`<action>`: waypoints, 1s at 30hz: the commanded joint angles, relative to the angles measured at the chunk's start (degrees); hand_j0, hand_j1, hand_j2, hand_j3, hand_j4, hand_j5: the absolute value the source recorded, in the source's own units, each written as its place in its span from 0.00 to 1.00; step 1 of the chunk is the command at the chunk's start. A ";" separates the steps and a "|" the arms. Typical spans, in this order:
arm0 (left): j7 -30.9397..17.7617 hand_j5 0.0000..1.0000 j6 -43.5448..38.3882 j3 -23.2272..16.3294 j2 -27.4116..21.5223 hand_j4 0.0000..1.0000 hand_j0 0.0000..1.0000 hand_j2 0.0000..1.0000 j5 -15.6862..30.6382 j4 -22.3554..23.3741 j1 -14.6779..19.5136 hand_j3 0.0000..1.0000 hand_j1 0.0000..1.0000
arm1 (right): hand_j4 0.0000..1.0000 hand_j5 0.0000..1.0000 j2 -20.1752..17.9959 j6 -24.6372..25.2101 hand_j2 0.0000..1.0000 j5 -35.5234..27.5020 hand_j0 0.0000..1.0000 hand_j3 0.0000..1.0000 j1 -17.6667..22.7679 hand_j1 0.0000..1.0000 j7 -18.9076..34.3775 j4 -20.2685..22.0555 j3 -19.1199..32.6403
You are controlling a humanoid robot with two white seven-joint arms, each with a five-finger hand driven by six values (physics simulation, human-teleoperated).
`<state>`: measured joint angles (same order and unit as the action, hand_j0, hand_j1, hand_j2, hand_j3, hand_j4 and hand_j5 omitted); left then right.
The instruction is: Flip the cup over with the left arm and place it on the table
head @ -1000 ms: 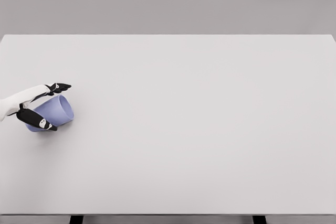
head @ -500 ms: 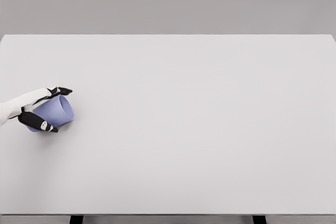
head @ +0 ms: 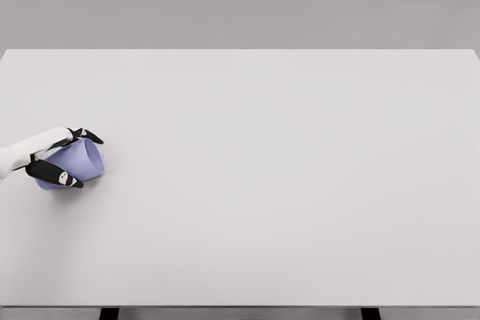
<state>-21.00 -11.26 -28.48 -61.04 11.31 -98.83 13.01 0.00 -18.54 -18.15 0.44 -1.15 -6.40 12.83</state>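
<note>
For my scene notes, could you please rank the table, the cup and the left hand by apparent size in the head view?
1. table, by far.
2. cup and left hand, shut on the cup: too similar to separate, since each hides part of the other.

The white table point(head: 285, 185) lies bare from its middle to the right edge and from front to back, so a hand could pass anywhere there. The only obstruction sits at the far left: a lavender cup point(head: 75, 162) on its side, apparently clasped by the left hand point(head: 56, 159).
</note>
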 commanded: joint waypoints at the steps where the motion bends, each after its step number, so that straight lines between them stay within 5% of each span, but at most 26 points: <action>1: 0.00 0.67 0.36 0.09 -0.13 0.67 0.67 0.67 0.03 -0.05 0.00 0.67 0.67 | 1.00 1.00 0.00 0.00 1.00 -0.05 1.00 1.00 0.00 1.00 0.01 -0.01 0.01; 22: 0.26 0.69 1.94 1.50 0.05 0.69 0.69 0.69 1.17 -0.66 3.69 0.69 0.69 | 1.00 1.00 0.00 0.00 1.00 -0.05 1.00 1.00 0.00 1.00 0.01 0.07 0.01; 25: 2.37 0.69 3.35 1.50 0.14 0.69 0.69 0.69 3.99 -0.66 4.57 0.69 0.69 | 1.00 1.00 0.00 0.00 1.00 -0.05 1.00 1.00 0.00 1.00 0.01 0.07 0.01; 30: 2.37 0.69 5.99 3.08 4.35 0.69 0.69 0.69 5.04 -0.66 4.48 0.69 0.69 | 1.00 1.00 0.00 0.00 1.00 -0.05 1.00 1.00 0.09 1.00 0.01 -0.01 0.01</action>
<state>-18.86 -6.48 -25.93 -57.95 15.52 -99.45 17.40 0.00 -18.54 -18.15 0.44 -1.15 -6.39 12.83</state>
